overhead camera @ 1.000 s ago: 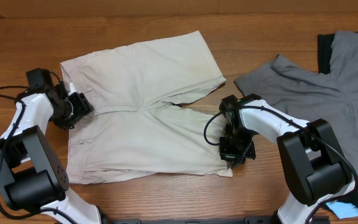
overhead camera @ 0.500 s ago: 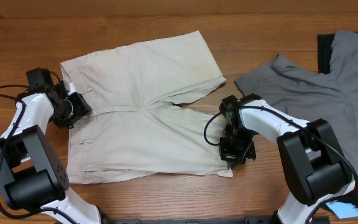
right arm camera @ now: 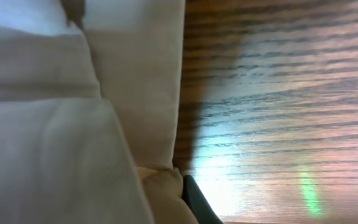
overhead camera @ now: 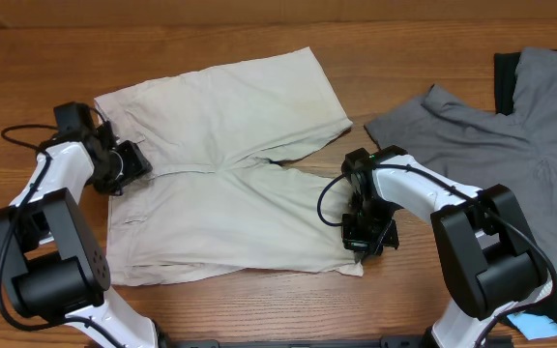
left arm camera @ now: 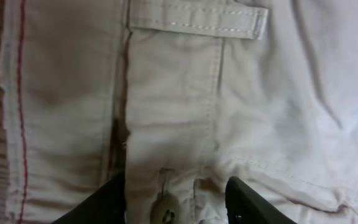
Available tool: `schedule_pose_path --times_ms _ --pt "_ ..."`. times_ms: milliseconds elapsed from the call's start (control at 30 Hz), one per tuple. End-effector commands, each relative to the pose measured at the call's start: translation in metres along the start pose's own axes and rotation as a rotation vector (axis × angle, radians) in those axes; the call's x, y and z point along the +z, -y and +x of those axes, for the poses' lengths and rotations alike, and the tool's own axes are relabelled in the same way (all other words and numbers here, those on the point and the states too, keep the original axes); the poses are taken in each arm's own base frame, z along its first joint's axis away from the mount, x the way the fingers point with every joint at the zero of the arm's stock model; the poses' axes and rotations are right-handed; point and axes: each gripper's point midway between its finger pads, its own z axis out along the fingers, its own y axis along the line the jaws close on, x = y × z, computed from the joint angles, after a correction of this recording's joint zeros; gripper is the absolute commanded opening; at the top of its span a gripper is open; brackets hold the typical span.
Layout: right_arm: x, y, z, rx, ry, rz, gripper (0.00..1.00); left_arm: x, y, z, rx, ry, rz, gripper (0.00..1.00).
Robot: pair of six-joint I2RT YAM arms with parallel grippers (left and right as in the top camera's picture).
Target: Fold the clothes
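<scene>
on the table (overhead camera: 259,311), shorts (overhead camera: 220,174) — left jaws apart astride waistband (left arm camera: 61,93), right jaws clamped on hem (right arm camera: 135,74)

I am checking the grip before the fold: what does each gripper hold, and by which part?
Right gripper: shut on the shorts, at the near leg's hem. Left gripper: straddles the waistband by the button; grip unclear.

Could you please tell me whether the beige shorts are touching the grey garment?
Apart. The overhead view shows bare table between the shorts and the grey garment.
</scene>
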Motion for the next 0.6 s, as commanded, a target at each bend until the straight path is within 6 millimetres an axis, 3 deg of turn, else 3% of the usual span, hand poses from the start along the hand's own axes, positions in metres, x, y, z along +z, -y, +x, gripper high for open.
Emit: schedule_pose_path --times_ms 0,67,167,300,400,433,567 --pt "-0.001 0.004 -0.001 0.013 0.009 0.017 0.06 0.002 0.012 0.001 0.033 -0.01 0.052 0.46" --pt "-0.001 0.004 -0.001 0.013 0.009 0.017 0.06 0.002 0.011 0.001 0.03 -0.012 0.051 0.35" --pt "-0.001 0.004 -0.001 0.013 0.009 0.017 0.06 0.002 0.009 0.002 0.025 -0.018 0.047 0.04" --pt "-0.001 0.004 -0.001 0.013 0.009 0.017 0.06 -0.014 -0.005 0.005 0.002 -0.069 -0.054 0.04" --pt "-0.001 0.005 0.0 0.015 0.004 0.02 0.06 -0.056 -0.052 0.008 -0.037 -0.129 -0.38 0.04" --pt "-0.001 0.005 0.001 0.016 0.003 0.02 0.06 -0.07 -0.07 -0.001 -0.104 -0.079 -0.499 0.04" --pt "-0.001 0.004 -0.001 0.014 0.008 0.017 0.06 -0.062 -0.055 -0.009 -0.112 -0.054 -0.392 0.04"
